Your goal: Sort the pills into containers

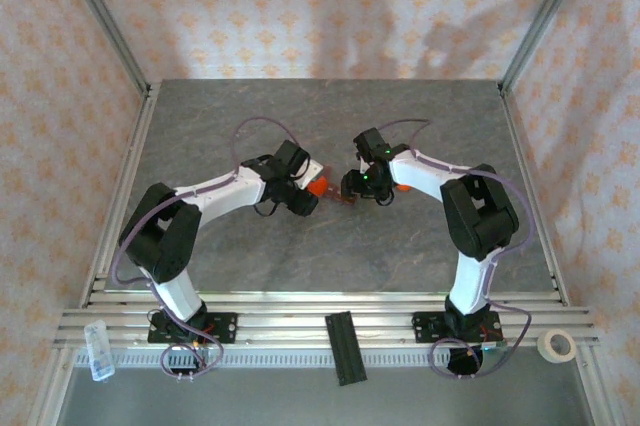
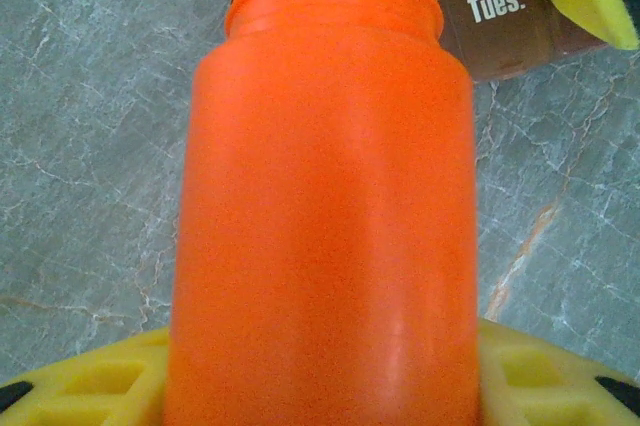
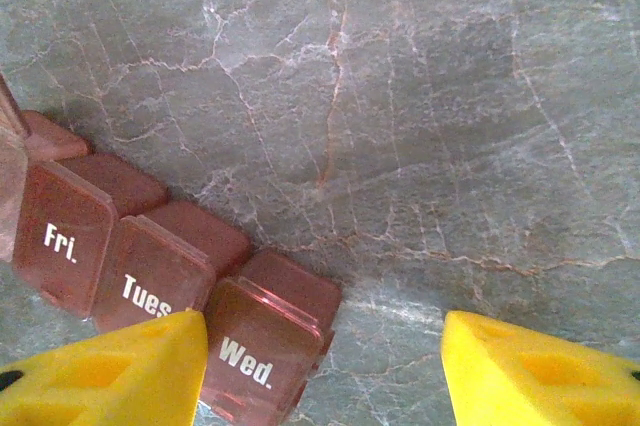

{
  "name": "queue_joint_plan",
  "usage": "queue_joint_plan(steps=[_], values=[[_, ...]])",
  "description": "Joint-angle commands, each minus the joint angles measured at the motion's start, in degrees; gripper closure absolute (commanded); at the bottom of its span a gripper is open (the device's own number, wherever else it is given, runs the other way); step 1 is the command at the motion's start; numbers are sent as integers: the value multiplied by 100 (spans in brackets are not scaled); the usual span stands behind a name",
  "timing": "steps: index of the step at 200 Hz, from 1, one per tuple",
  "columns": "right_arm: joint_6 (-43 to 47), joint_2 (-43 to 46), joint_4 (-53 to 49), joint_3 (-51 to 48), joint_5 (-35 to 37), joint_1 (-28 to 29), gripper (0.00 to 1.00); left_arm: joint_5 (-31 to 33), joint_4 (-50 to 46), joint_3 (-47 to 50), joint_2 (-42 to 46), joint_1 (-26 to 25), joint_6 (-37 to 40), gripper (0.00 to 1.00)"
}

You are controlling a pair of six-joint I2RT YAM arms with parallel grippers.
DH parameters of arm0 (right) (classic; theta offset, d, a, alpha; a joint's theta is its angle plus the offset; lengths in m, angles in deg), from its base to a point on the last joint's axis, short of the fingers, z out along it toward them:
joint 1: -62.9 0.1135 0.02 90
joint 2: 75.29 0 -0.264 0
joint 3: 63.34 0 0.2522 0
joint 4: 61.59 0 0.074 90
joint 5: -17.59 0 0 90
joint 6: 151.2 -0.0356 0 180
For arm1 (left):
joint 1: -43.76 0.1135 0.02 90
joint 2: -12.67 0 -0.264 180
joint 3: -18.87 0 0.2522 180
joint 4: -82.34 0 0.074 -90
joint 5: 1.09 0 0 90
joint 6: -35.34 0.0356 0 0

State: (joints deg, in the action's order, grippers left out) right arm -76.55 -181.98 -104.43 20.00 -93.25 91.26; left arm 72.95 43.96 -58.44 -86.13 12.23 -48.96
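Orange bottle [image 2: 320, 196] sits clamped in the left gripper [image 2: 320, 391], yellow fingers [image 2: 545, 376] along the bottom edge of the left wrist frame and its mouth pointing at the top edge. Just past the rim are the containers [image 2: 505, 21], upper right, with the "Tues." lid readable.

Right gripper [image 3: 320, 366] is part open with the edge of the "Wed." container and bare table between the jaws. Its left finger [image 3: 110, 371] overlaps the "Tues."/"Wed." lids at lower left of the right wrist frame (contact or just above, can't tell). The containers [image 3: 150, 256] run diagonally up toward the left edge.

No pills visible anywhere.

Risks, my read:
- Labelled lids look shut, so tipping the bottle now would bounce pills off them onto the table.
- Finger pressing the strip's end could skid or tip it — nothing pins the far end.
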Motion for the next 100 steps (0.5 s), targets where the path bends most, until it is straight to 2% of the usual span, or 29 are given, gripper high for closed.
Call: queue_joint_plan(steps=[1, 100], values=[[27, -136, -168, -32, 196, 12, 38, 109, -278, -225, -87, 0, 125, 100], [-22, -236, -167, -41, 181, 15, 39, 304, -895, -632, -314, 15, 178, 100]])
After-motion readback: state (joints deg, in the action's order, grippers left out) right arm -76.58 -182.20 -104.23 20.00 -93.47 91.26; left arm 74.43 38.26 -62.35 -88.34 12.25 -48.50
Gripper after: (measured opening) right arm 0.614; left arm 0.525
